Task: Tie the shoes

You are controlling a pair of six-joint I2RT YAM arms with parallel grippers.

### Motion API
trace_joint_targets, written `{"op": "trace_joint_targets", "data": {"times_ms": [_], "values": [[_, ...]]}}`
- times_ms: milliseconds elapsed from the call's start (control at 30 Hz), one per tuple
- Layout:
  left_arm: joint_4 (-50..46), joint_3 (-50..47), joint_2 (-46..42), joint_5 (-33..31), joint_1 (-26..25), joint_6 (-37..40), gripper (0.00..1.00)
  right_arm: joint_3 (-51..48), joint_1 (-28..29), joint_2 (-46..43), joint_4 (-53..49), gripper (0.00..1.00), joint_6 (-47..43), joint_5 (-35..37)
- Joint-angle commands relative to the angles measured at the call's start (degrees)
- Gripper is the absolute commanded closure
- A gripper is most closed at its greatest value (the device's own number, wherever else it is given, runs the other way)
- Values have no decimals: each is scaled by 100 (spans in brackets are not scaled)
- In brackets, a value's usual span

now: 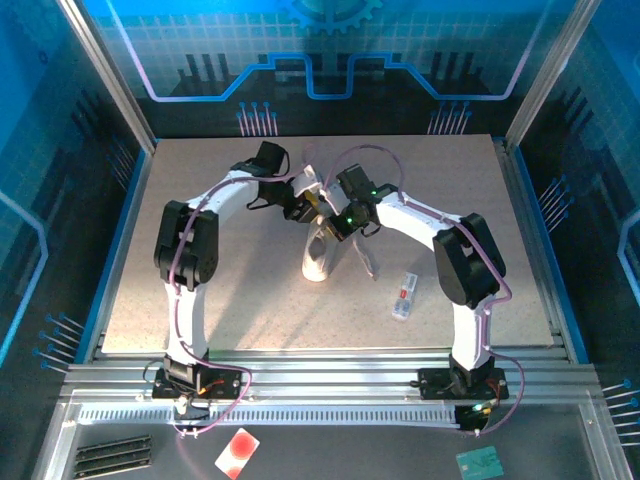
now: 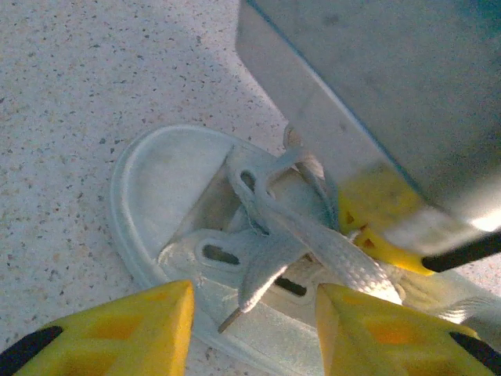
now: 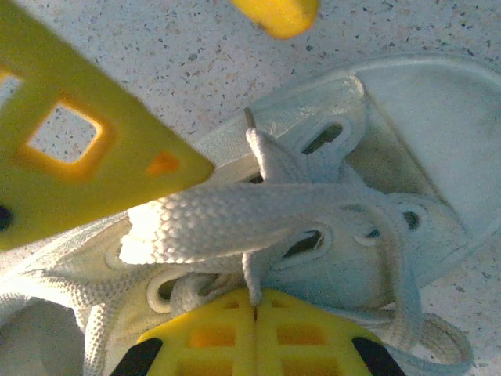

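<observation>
Right claw [image 3: 254,307] — closed tight, its yellow fingers flush along the seam. One strand of the laces [image 3: 235,219] runs straight down into that seam and looks pinched there.

Left claw [image 2: 254,291] — about half open, with a clear gap between its two yellow wedge fingers [image 2: 133,333] and nothing clamped. A thin lace end with a stiff tip lies loose in the gap. In the right wrist view one left finger sits just over a broad flat lace strand; can't tell if it touches.

Fingers are hard yellow plastic, triangular, with cut-out windows and black at the base. Laces are flat white weave with a scale-like texture, crossed over the tongue through oval eyelets.

The sneaker [image 1: 318,258] is a small white low-top with a smooth rounded toe cap and a pale sole rim. It sits flat on the tabletop [image 1: 230,300] directly under both claws, roughly mid-table. One lace trails onto the surface at the shoe's right.

Tabletop is pale and speckled, stone-like.

Well apart to the right lies a small flat white rectangular item [image 1: 404,297] with red marks, too small to read.
</observation>
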Motion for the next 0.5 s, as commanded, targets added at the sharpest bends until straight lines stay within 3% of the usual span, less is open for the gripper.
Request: {"op": "trace_joint_targets", "data": {"times_ms": [0, 467], "values": [[-526, 297, 211, -47, -154, 459, 55, 212, -6, 101, -57, 100, -77, -147], [-2004, 1201, 853, -76, -262, 1900, 49, 381, -73, 162, -139, 100, -121, -69]]}}
